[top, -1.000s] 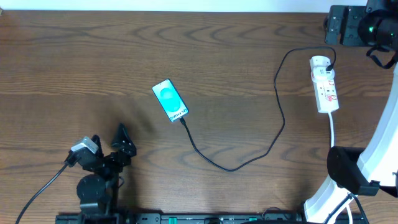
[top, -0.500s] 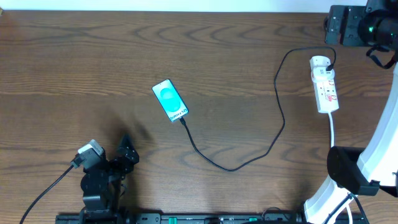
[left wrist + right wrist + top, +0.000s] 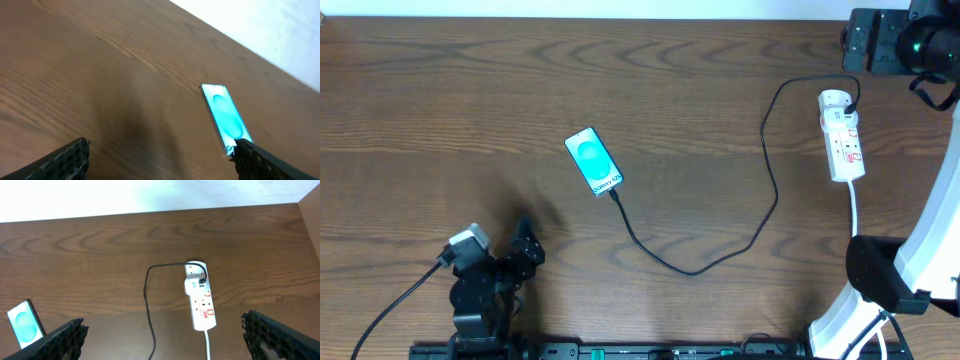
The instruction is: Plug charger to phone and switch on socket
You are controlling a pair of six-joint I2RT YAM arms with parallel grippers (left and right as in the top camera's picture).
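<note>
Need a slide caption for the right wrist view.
Narrow white power strip on brown wooden table, thin black charger cable plugged into it, teal-screened smartphone lower left.

Overhead: we look straight down from fixed spot high above dark brown wooden bench; whole top in frame, everything far off. Left wrist: we sit low, close to bench surface, facing obliquely across it toward far edge and pale wall; own jaws frame bottom corners. Right wrist: we look from higher, tilted down, farther back. All three views share flat teal-screened smartphone. Overhead and right wrist also share narrow white power strip and thin black cable.
</note>
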